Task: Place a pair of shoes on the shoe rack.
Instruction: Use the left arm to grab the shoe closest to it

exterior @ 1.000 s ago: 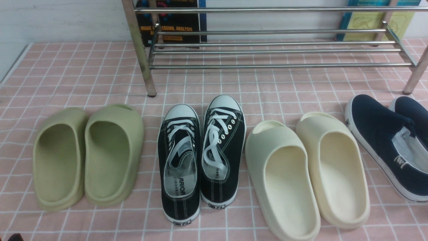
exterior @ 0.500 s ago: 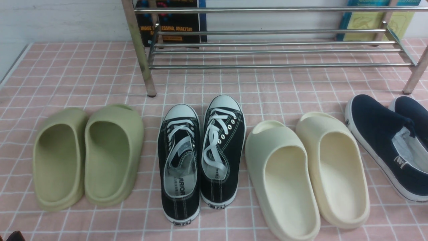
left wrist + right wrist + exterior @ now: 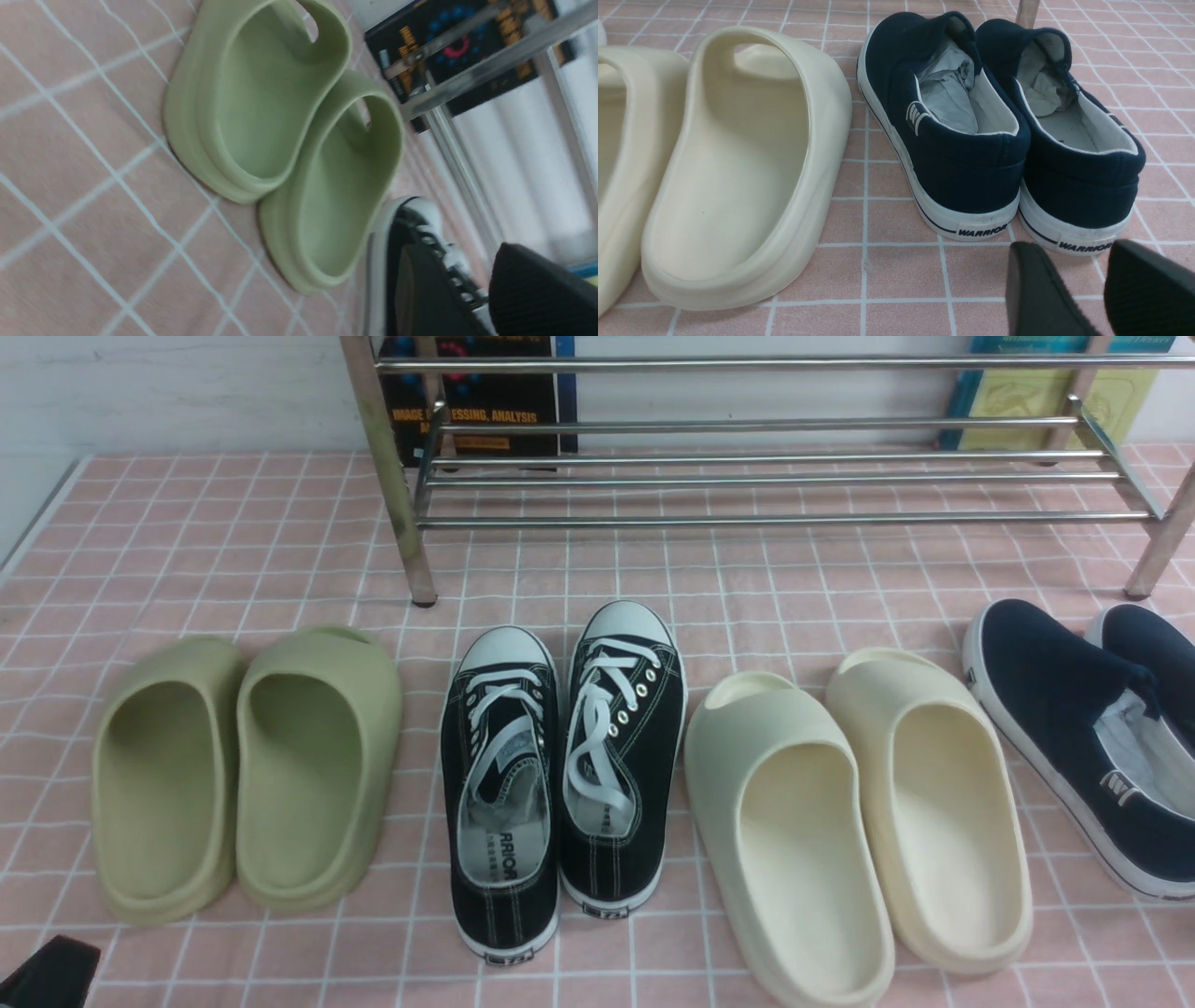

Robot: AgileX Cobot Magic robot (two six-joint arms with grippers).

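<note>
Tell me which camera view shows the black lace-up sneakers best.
The front view. It shows both black sneakers whole, side by side between the green slides and the cream slides, with laces and white toe caps clear. The left wrist view shows only a blurred toe and laces of one sneaker. The right wrist view shows neither.

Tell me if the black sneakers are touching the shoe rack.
Apart. The front view shows bare pink cloth between the black sneakers and the shoe rack.
</note>
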